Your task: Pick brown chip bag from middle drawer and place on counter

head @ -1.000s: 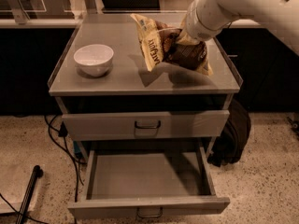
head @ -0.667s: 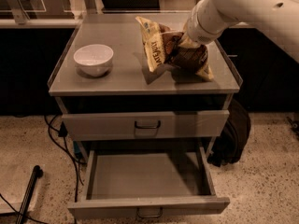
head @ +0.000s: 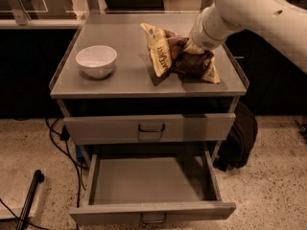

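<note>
Fingers of the gripper (head: pixel 187 48) pinch the brown chip bag (head: pixel 193 65) at its top; the bag rests on the counter (head: pixel 124 76), at three o'clock from the white bowl (head: pixel 96 60).

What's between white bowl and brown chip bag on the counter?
Nothing: bare counter between white bowl and brown chip bag in camera view; hand at the bag's top.

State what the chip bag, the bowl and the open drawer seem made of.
Brown chip bag: glossy plastic film, crinkled, with highlights.
White bowl: smooth, probably ceramic or plastic.
Open drawer: matte grey, likely painted metal, with thin flat walls.
The gripper is at the bag's top.
</note>
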Controlling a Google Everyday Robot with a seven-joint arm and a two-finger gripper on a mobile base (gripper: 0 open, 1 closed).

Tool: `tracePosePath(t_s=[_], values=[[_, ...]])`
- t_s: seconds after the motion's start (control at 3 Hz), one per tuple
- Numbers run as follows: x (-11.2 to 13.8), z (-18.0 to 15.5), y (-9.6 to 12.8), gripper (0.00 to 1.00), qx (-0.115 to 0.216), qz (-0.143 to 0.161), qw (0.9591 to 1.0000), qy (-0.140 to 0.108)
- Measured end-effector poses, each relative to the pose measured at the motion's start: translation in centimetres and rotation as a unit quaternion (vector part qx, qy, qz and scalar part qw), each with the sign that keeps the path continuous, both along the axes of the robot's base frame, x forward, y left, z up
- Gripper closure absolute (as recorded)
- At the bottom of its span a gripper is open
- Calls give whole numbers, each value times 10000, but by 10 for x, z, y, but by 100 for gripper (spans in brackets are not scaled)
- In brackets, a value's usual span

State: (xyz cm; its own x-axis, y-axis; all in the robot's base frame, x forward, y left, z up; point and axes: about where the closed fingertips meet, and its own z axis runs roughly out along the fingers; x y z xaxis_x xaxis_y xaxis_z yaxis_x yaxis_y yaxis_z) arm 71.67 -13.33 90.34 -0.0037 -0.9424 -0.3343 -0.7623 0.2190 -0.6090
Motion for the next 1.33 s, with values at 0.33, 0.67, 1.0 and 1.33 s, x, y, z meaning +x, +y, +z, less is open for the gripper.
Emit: tracePosePath(t_s=[0.33, 0.67, 1.0, 1.33], values=[[0, -1, 0, 85, 10, -8, 10000, 9], [0, -1, 0, 61, 10, -8, 10000, 9], [0, -1, 0, 30, 10, -7, 10000, 9], [0, -1, 0, 7, 10, -7, 10000, 9]])
